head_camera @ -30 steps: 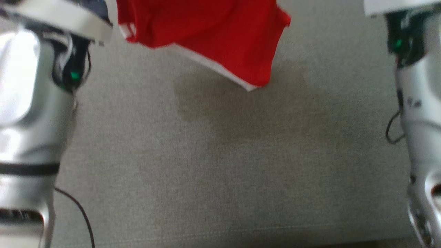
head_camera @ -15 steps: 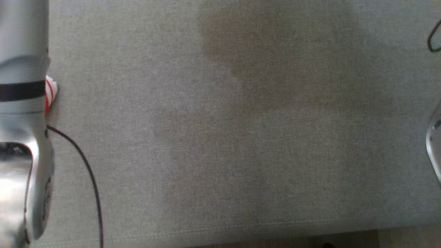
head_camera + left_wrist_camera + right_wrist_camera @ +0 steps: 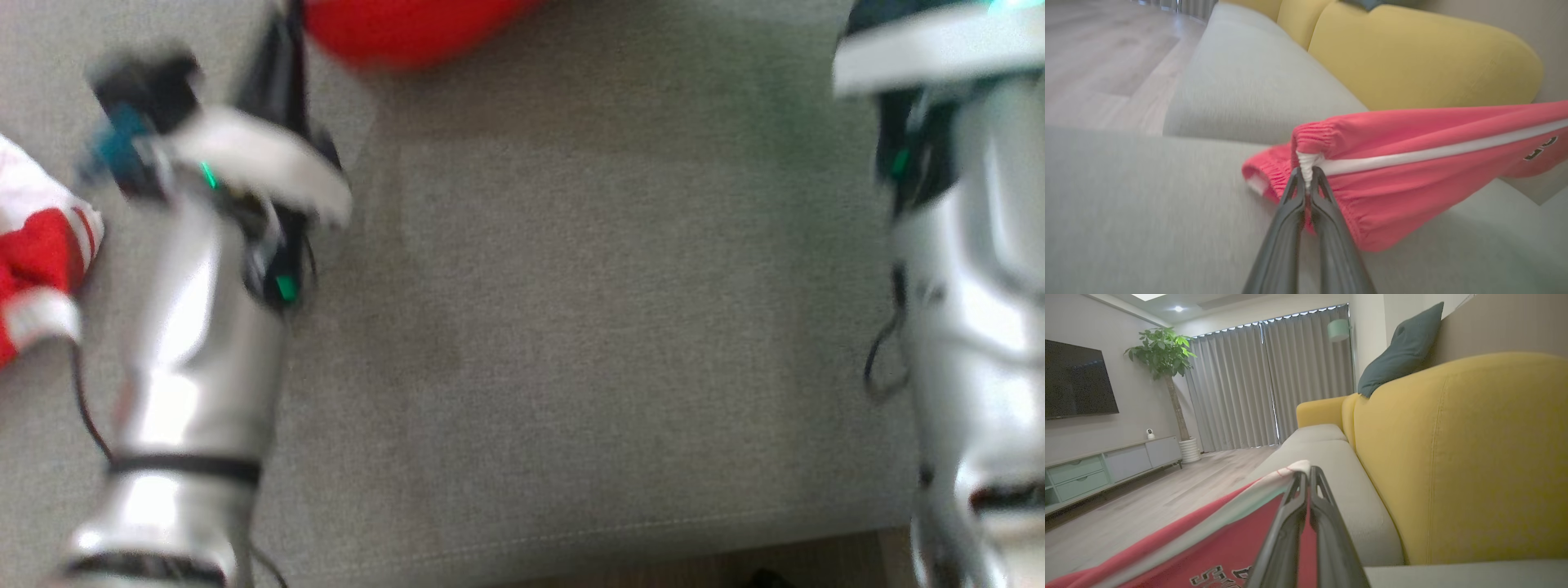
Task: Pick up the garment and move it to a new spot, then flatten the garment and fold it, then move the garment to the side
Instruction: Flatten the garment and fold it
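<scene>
Transfer to a new spot seems to be the step in hand: the red fabric garment [image 3: 1412, 192], with a white side stripe [image 3: 1433, 152], is lifted and stretched between both arms over the grey woven sofa seat [image 3: 1147, 212]. The left gripper [image 3: 1306, 179] has its two long dark fingers pressed together on the white part of the gathered elastic edge. The right gripper [image 3: 1306, 475] is closed too, pinching a pale hem of the same cloth. The lowest fold hangs close to the seat; whether it touches, I cannot tell.

The next move, as I judge it, calls for lowering both arms together with the cloth held taut, so that it lands flat, and for opening the fingers only when it lies on the seat. If one side goes down sooner, wrinkles may form.

The long axis of the garment runs from one gripper to the other, across the robot's front and roughly at right angles to the rounded yellow sofa backrest [image 3: 1412, 61]; the stripe follows this axis. The gathered end points to the robot's left.
</scene>
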